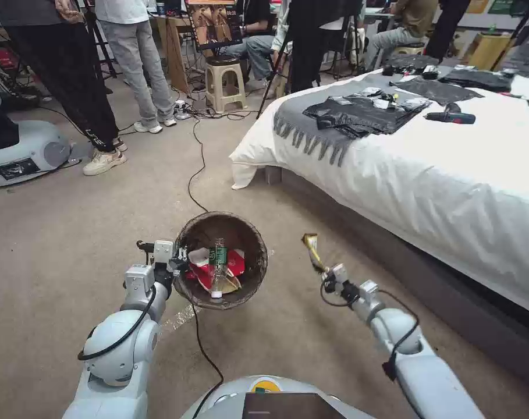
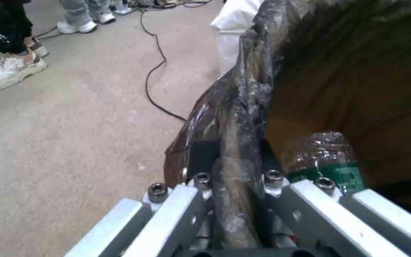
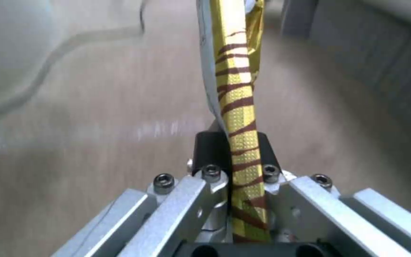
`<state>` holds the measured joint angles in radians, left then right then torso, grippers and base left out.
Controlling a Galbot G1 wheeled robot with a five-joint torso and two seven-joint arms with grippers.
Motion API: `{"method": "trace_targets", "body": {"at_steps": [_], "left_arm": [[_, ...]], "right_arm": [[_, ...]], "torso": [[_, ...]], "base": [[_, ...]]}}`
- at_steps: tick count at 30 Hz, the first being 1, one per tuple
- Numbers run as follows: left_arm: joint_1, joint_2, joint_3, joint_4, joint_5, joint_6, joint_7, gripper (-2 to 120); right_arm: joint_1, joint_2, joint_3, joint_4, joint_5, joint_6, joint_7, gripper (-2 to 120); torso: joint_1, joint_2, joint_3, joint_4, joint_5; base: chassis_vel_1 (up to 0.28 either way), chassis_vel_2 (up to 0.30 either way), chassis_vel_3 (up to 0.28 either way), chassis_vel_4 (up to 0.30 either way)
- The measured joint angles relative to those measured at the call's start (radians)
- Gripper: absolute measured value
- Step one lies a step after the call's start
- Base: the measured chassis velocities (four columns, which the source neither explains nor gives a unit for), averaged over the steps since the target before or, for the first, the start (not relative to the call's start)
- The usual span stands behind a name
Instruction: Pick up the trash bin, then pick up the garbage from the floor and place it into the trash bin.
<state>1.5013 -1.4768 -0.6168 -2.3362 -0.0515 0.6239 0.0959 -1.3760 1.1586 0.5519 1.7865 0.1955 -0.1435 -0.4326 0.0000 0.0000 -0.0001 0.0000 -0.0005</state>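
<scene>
Left gripper [image 1: 180, 260] is clamped on the near-left rim of the trash bin [image 1: 249, 278], which I hold above the carpet. Right gripper [image 1: 324, 271], just right of the bin, pinches a yellow snack wrapper [image 1: 311, 247]. Bottle [image 1: 218, 269] and red cartons [image 1: 235, 263] lie inside.

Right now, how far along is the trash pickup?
Done: the left gripper holds the bin up by its rim, and a bottle and red-and-white cartons already lie inside. In hand: the right gripper is clamped on a yellow wrapper, beside the bin and not yet over it. Left: dropping that wrapper in.
</scene>
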Motion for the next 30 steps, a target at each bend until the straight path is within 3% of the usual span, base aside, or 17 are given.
{"method": "trace_targets", "body": {"at_steps": [11,14,22,25,30], "left_arm": [[-0.003,-0.002,0.018,0.013,0.003,0.000,-0.001,3],[-0.004,-0.002,0.020,0.016,0.004,0.000,-0.001,3],[-0.006,-0.006,0.031,0.022,0.013,0.000,-0.002,3],[-0.007,-0.007,0.032,0.022,0.015,0.000,-0.002,3],[-0.008,-0.010,0.035,0.022,0.021,0.000,-0.003,3]], "right_arm": [[-0.075,-0.005,0.072,0.297,0.089,-0.031,-0.062,0],[-0.073,-0.004,0.035,0.392,0.121,-0.061,-0.054,0],[0.000,0.001,-0.080,0.509,0.194,-0.170,-0.024,0],[0.020,0.000,-0.106,0.520,0.202,-0.186,-0.022,0],[0.078,0.009,-0.234,0.514,0.204,-0.232,0.012,0]], "torso": [[0.000,0.000,0.000,0.0000,0.0003],[0.000,0.000,0.000,0.0000,0.0003],[0.000,0.000,0.000,0.0000,0.0003],[0.000,0.000,0.000,0.0000,0.0003],[0.000,0.000,0.000,0.0000,0.0003]], "base": [[0.000,0.000,0.000,0.000],[0.000,0.000,0.000,0.000],[0.000,0.000,0.000,0.000],[0.000,0.000,0.000,0.000],[0.000,0.000,0.000,0.000]]}}
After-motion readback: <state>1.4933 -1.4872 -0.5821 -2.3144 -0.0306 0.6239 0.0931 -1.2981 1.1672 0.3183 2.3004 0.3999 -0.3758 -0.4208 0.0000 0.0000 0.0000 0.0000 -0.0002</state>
